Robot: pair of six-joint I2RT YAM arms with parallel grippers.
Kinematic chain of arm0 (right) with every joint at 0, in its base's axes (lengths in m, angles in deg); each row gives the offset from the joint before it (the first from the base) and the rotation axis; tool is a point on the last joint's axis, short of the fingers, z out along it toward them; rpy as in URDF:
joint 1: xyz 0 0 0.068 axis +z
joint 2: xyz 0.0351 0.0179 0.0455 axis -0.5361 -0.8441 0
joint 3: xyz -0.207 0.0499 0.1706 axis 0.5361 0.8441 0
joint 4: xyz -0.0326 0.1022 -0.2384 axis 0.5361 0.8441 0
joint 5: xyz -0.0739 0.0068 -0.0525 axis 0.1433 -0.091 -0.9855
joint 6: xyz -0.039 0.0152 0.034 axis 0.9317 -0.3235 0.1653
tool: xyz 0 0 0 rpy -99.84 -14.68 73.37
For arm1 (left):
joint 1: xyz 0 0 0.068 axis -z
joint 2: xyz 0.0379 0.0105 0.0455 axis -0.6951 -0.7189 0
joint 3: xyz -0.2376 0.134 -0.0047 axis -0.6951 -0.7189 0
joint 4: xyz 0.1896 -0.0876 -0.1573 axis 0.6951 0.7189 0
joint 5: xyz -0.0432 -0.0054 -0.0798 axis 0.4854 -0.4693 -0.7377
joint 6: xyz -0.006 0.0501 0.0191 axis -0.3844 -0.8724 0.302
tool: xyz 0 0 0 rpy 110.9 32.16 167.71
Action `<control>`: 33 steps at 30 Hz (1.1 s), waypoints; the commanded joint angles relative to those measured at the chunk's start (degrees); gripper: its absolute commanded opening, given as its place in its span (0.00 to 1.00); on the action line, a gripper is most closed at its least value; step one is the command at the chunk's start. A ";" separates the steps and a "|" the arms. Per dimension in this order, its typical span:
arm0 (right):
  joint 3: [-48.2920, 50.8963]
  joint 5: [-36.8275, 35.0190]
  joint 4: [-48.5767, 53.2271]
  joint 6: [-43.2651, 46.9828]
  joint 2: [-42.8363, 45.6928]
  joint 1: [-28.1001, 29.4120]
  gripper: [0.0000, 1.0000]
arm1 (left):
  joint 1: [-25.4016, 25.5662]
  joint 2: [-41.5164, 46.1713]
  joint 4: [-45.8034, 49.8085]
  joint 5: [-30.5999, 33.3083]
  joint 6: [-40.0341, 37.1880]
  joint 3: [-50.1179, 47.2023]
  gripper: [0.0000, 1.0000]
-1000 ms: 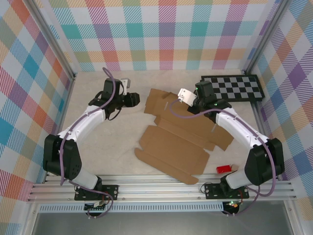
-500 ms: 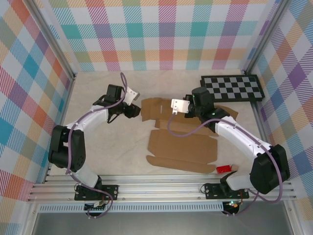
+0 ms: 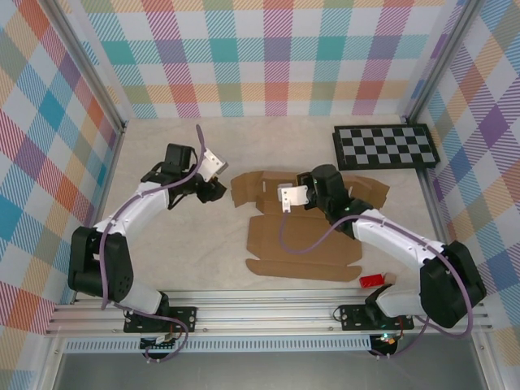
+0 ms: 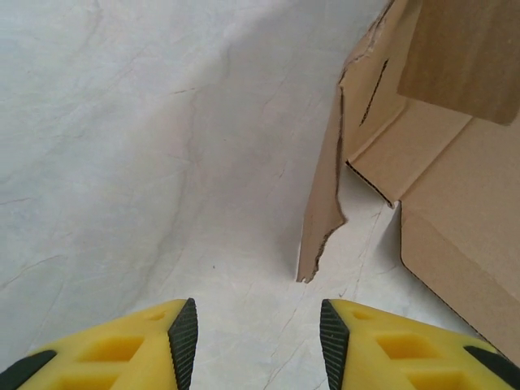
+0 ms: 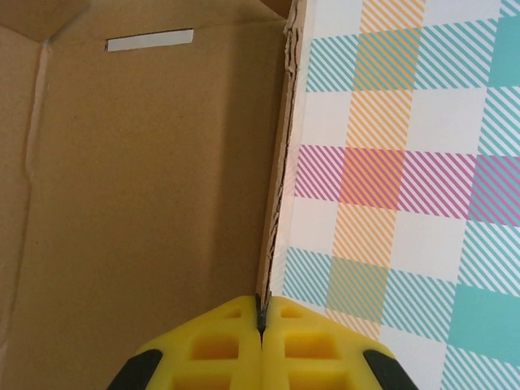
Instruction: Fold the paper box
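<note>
1. Nearest, right side: small red item (image 3: 371, 281) on the table (image 3: 162, 244).
2. Mid-table, btwn the two arms: paper box (image 3: 305, 240). Near panel lies flat w/ a narrow flap along its near edge, and the near-right corner is just beside the red item. Far part is partly raised.
3. At the box's far part: right gripper (image 5: 260, 307), yellow fingers clenched on the thin top edge of an upright box wall. Brown inner face w/ a slit on one side, plaid on the other.
4. Just left of the box: left gripper (image 4: 258, 341), released, fingers apart, nothing btwn them, over bare table. A ragged flap edge stands just ahead, not touching.
5. Far right: checkerboard panel (image 3: 386, 146), flat, apart from the box.
6. Back & sides: plaid walls (image 3: 268, 57).
</note>
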 commanded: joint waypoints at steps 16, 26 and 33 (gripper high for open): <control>3.46 0.27 2.55 1.82 4.60 1.06 0.00 | 2.02 -10.19 -5.78 3.49 -4.70 3.79 0.46; 3.55 0.86 4.65 1.77 4.64 1.32 0.00 | 8.22 -9.18 -4.76 2.61 -4.33 4.78 0.46; 4.05 -0.86 3.51 4.32 2.66 2.70 0.00 | 12.65 -9.30 -2.37 1.33 -2.61 4.02 0.45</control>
